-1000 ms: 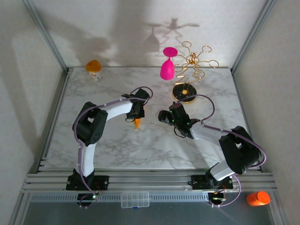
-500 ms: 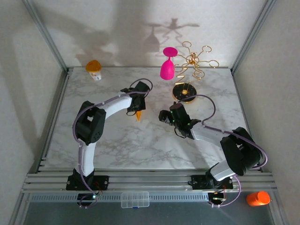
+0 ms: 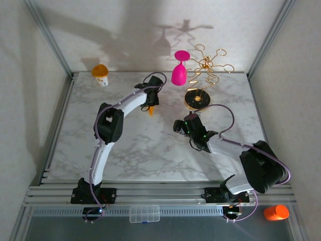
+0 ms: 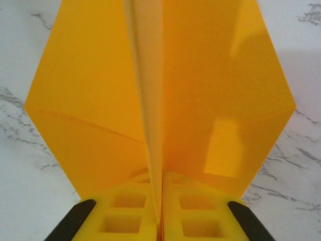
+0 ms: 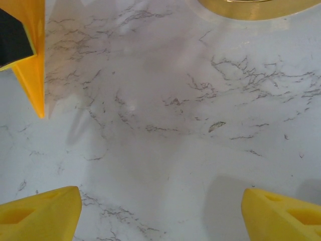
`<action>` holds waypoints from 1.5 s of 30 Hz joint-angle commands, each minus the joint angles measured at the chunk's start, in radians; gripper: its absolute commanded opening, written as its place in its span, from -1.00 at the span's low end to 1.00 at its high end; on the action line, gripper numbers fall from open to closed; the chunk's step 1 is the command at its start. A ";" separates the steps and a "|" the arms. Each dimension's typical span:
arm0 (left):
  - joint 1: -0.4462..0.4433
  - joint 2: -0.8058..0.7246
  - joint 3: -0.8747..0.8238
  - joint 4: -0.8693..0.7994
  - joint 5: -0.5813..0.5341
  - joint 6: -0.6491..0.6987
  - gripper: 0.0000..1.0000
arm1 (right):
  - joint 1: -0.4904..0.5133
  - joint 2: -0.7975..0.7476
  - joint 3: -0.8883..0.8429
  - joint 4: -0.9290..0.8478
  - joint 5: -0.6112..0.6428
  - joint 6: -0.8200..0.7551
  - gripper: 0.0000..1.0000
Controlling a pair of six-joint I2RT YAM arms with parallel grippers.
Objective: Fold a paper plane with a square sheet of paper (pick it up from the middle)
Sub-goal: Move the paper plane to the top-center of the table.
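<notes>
My left fingers (image 4: 125,217) are pressed together, clamped on the centre fold of the paper plane (image 4: 95,105), one yellow pad on each side of the crease. Its two wings spread out from the pads over the marble. From above, the left fingers (image 3: 150,102) sit in the far half of the tabletop (image 3: 125,150), around the middle of its width. The paper plane (image 3: 151,111) pokes out below them, its pointed tip aimed toward the near edge. I cannot tell whether the tip touches the marble.

My right fingers (image 5: 42,211) stand wide apart with nothing between them, just bare marble. From that wrist I see the plane's tip (image 5: 32,75) at upper left. From above, the right fingers (image 3: 179,125) are right of centre, apart from the plane.

I count one plane. Beyond it there is one gold rack (image 3: 196,99) and one pink goblet (image 3: 179,70) near the far edge. One orange-topped white cup (image 3: 101,73) sits at the far left corner.
</notes>
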 commanded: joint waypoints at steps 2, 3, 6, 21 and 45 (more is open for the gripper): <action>0.014 0.054 0.072 -0.089 -0.014 0.044 -0.76 | -0.007 -0.004 0.008 -0.017 0.027 0.000 0.67; 0.015 0.060 0.076 -0.089 -0.011 0.045 -0.75 | -0.006 -0.003 0.012 -0.024 0.031 -0.001 0.67; 0.019 0.072 0.088 -0.088 -0.010 0.043 -0.69 | -0.006 -0.003 0.015 -0.025 0.030 -0.001 0.67; 0.019 0.088 0.057 -0.061 0.000 0.022 -0.33 | -0.007 0.013 0.011 -0.024 0.017 0.013 0.67; 0.016 0.040 -0.034 -0.017 0.017 0.039 -0.27 | -0.007 0.042 0.026 -0.015 0.003 0.022 0.66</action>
